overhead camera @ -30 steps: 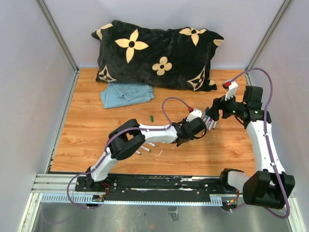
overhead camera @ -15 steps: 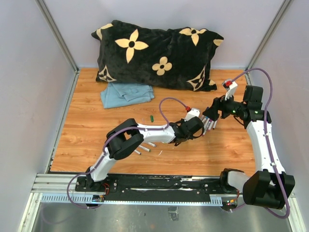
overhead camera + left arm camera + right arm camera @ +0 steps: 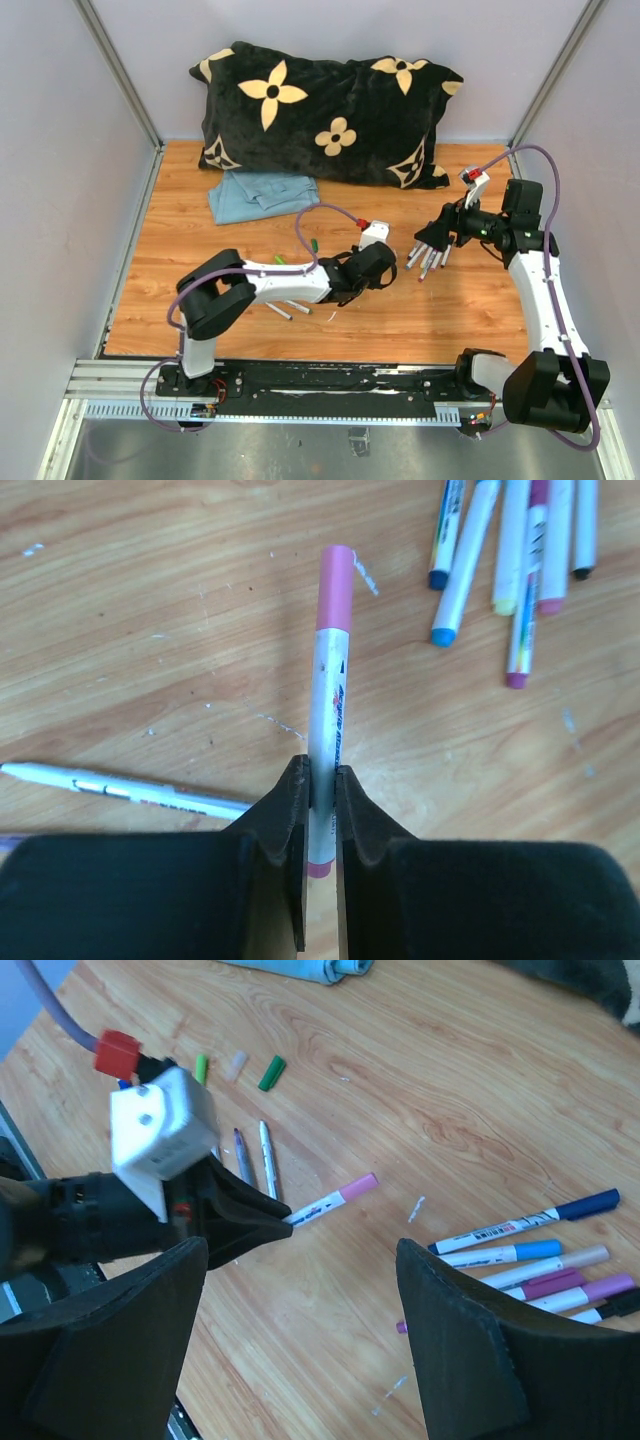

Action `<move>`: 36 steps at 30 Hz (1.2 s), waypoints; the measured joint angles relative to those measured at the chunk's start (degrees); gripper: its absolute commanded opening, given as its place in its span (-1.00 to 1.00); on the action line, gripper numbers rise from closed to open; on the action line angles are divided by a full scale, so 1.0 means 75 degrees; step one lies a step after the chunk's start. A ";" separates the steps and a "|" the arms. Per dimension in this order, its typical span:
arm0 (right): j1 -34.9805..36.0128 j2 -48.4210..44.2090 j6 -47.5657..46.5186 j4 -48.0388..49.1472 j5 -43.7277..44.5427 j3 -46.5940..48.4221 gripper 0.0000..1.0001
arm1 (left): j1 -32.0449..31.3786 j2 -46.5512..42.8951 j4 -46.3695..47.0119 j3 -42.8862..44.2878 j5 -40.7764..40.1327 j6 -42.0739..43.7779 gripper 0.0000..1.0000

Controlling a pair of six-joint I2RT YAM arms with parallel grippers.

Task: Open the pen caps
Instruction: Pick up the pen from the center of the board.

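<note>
My left gripper (image 3: 320,780) is shut on the white barrel of a pen (image 3: 327,700), whose pink cap (image 3: 336,580) points away from the jaws over the wood. In the right wrist view the same left gripper (image 3: 283,1218) holds this pen (image 3: 318,1204) out to the right, pink cap (image 3: 358,1186) still on. My right gripper (image 3: 300,1360) is open and empty, above the table, to the right of the pen. Several capped pens (image 3: 530,1260) lie in a bunch under it, also in the top view (image 3: 427,260). Loose green caps (image 3: 271,1072) and a tiny purple cap (image 3: 401,1327) lie on the table.
A black pillow with cream flowers (image 3: 330,110) and a folded blue cloth (image 3: 262,192) lie at the back. Uncapped pens (image 3: 282,308) lie near the left arm's elbow, also in the right wrist view (image 3: 264,1155). One white pen (image 3: 120,788) lies left of my left jaws.
My left arm has drawn back to the left with the pink-capped pen, away from the right gripper and the bunch of pens. The right gripper has stayed open, shifting only slightly.
</note>
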 measured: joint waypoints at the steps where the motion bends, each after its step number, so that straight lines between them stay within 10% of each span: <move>1: 0.0000 0.0000 0.0032 0.0052 -0.0055 -0.0020 0.52 | 0.0003 -0.0221 0.0131 -0.0172 0.0000 -0.0047 -0.99; 20: 0.0860 -0.0140 0.2305 0.2932 -0.1437 -0.1606 0.45 | 0.0169 -0.3987 0.5173 -0.5126 0.0256 -0.1556 -0.99; 36: 0.2903 0.0402 0.5240 0.6111 -0.0300 -0.2565 0.38 | 0.0309 -0.4013 0.8151 -0.5904 0.0498 -0.2404 -0.99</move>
